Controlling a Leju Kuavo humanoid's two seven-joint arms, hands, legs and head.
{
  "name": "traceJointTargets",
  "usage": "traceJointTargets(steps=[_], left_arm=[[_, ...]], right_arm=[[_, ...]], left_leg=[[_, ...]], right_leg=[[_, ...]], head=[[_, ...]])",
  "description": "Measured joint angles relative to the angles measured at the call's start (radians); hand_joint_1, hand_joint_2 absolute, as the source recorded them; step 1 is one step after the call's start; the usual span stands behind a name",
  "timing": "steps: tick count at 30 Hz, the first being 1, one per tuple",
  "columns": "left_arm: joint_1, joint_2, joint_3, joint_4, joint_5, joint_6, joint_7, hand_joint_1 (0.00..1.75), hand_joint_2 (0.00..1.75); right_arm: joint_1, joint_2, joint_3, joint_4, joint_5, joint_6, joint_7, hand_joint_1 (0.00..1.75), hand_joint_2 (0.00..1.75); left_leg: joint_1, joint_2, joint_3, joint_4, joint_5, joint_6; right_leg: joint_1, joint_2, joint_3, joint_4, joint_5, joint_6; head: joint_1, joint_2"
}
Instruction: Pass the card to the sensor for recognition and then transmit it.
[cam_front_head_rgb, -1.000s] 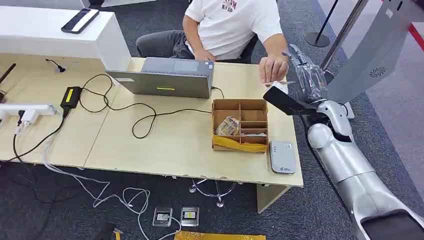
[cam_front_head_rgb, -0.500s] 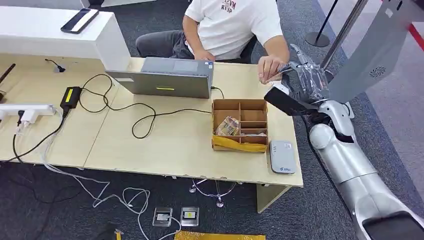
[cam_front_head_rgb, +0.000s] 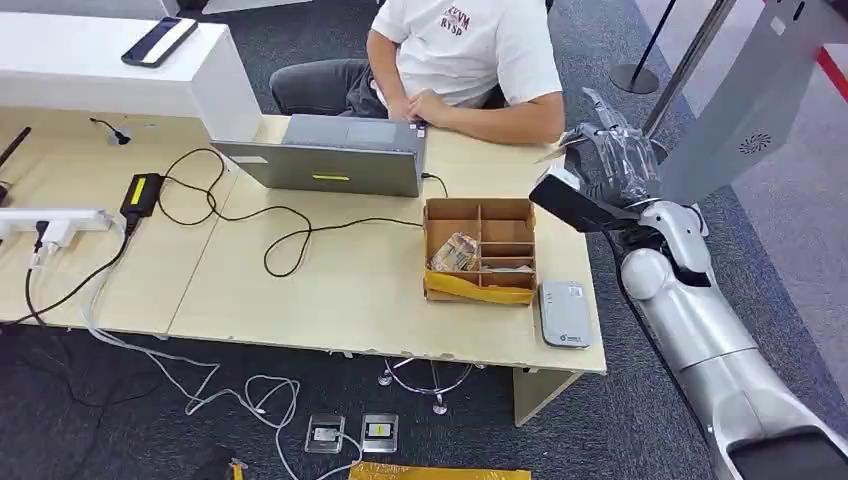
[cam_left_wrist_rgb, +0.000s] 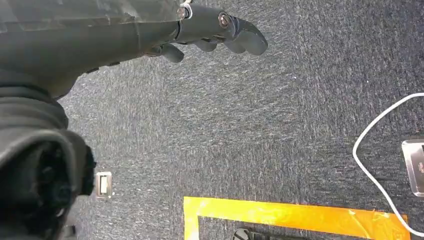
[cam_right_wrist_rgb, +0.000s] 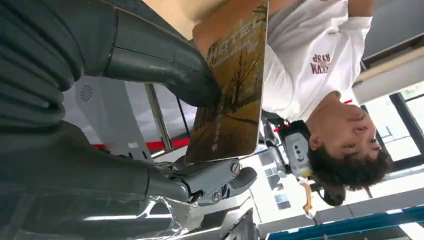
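the card, brown-gold with a tree picture and lettering, is grasped in the right hand, pinched between the thick thumb on its face and the darker fingers at its lower edge. in the head view the right hand is raised beyond the far right corner of the table, with the card seen edge-on as a thin pale sliver pointing toward the seated person. the person's forearms rest folded on the table edge behind the laptop, apart from the card. the sensor, a small grey flat unit, lies on the near right corner of the table, just beside a divided cardboard box and well apart from the held card. cables and a power strip lie on the left part of the table. the left hand hangs over dark carpet, fingers extended open and holding nothing, above a strip of yellow tape on the floor.
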Motion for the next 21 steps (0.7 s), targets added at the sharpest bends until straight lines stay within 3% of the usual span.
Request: traceJointTargets(steps=[10,21], left_arm=[[0.000,0.000,0.000,0.000,0.005,0.000,-0.004,0.00,0.00],[0.006,0.000,0.000,0.000,0.043,0.020,0.007,0.00,0.00]], right_arm=[[0.011,-0.014,-0.011,-0.002,0.000,0.010,0.011,1.75,1.75],[0.099,-0.105,-0.097,-0.002,-0.083,0.003,-0.001,1.75,1.75]], left_leg=[[0.000,0.000,0.000,0.000,0.000,0.000],[0.000,0.000,0.000,0.000,-0.001,-0.001]], right_leg=[[0.000,0.000,0.000,0.000,0.000,0.000],[0.000,0.000,0.000,-0.001,0.000,0.000]], head=[[0.000,0.000],[0.000,0.000]])
